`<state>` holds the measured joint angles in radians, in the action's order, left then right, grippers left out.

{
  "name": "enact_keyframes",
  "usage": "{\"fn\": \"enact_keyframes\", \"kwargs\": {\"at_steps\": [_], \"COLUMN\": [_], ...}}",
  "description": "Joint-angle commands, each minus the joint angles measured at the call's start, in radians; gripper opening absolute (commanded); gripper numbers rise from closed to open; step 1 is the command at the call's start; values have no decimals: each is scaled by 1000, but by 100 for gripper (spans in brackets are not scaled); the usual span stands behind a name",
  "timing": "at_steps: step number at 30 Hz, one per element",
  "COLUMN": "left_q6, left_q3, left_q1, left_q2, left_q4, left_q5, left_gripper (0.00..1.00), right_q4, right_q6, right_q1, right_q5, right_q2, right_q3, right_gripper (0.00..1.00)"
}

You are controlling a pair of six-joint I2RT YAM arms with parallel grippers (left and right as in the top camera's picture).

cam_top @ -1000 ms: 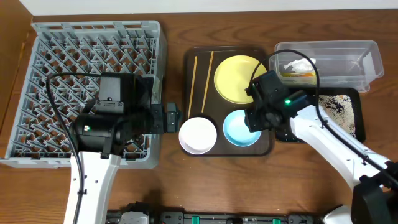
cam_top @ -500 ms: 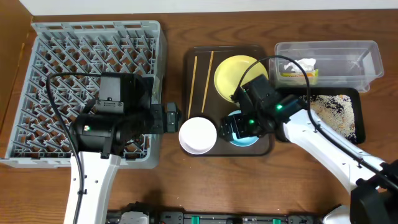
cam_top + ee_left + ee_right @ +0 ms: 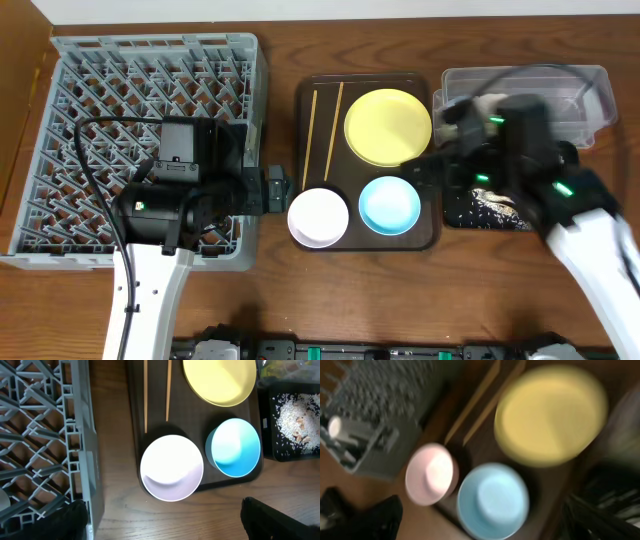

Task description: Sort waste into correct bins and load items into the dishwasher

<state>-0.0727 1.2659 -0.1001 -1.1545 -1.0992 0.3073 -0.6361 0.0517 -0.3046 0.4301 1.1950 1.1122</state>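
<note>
Left tool (image 3: pixel 162 507): fingers spread wide, nothing between them, over the worktop (image 3: pixel 300 300) in the gap between the dish rack (image 3: pixel 100 90) and the white bowl (image 3: pixel 318 217). Right tool (image 3: pixel 482 510): picture blurred, but the two dark fingers sit far apart at the lower corners, so it reads as spread and empty. In the overhead view it is smeared, over the right edge of the brown serving tray (image 3: pixel 345 175) and the black tray (image 3: pixel 285 453). On the serving tray: 1 yellow plate (image 3: pixel 388 127) at the back right, 1 light blue bowl (image 3: pixel 389 205) at the front right, 1 white bowl at the front left with its rim overhanging the tray's front edge, and 2 wooden chopsticks (image 3: pixel 312 135) lying side by side along the left, apart from the plate. All upright, none touching a tool. 1 grey dish rack at the far left, partly covered by the left arm. 1 small whitish object (image 3: pixel 335 427) sits in it, too blurred to name. 1 clear tub (image 3: pixel 590 100) at the back right with 1 white tissue (image 3: pixel 485 103) inside, partly hidden by the right arm. 1 black tray just in front of the tub, beside the serving tray, holding loose rice scraps (image 3: pixel 295 415); number of scraps cannot be counted.
</note>
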Motion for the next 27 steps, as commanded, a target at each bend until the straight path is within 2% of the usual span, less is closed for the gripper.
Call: {"fn": "enact_keyframes", "kwargs": {"at_steps": [1,6,11,17,25,27], "left_q6": [16,16,16,16,16,16], "left_q3": [19,19,19,19,19,19], "left_q1": [-2,-2,-2,-2,-2,-2], "left_q2": [4,4,4,4,4,4], "left_q4": [-3,-3,-3,-3,-3,-3], "left_q5": [-13,-13,-13,-13,-13,-13], "left_gripper": [98,98,98,98,98,98], "right_q4": [35,191,401,446,446,473], "right_q6": [-167,-169,-169,-149,-134,-135], "right_q1": [17,27,88,176,246,249], "right_q5": [-133,-299,-299,-299,-299,-299], "right_q2": [-145,-361,-634,-950,-1189,-1186], "right_q3": [-24,-196,-529,-820,-988,-1015], "right_gripper": [99,99,99,99,99,99]}}
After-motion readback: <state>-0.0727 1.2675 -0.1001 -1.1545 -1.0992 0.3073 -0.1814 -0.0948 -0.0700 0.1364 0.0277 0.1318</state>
